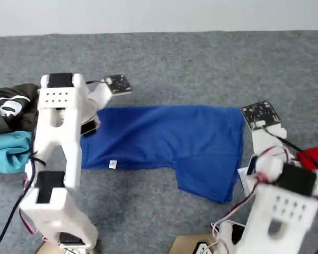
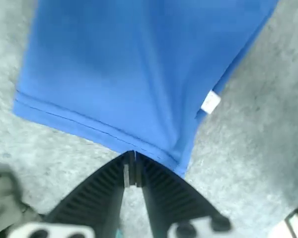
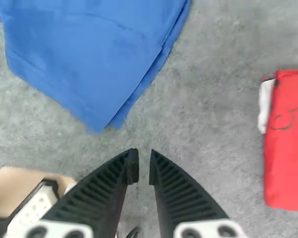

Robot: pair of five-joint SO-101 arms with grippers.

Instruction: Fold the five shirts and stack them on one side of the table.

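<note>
The tabletop (image 1: 201, 58) has a fuzzy grey cover, like carpet. Behind it is a plain white wall (image 1: 159, 16). The blue shirt (image 1: 164, 137) lies spread out in the middle of the tabletop, folded in half the long way, with one sleeve sticking out toward the arms. A little white tag (image 2: 210, 102) shows at its edge.

The left tool (image 2: 132, 171) is shut and empty, just above the hem of the blue shirt. The right tool (image 3: 144, 168) is just off the blue shirt's other end, above bare grey cover. It is open a little and holds nothing.

Left of the blue shirt lie a teal shirt (image 1: 8, 151) and a dark shirt (image 1: 10, 108), bunched up. Right of the blue shirt lies a red shirt (image 3: 288, 144).
</note>
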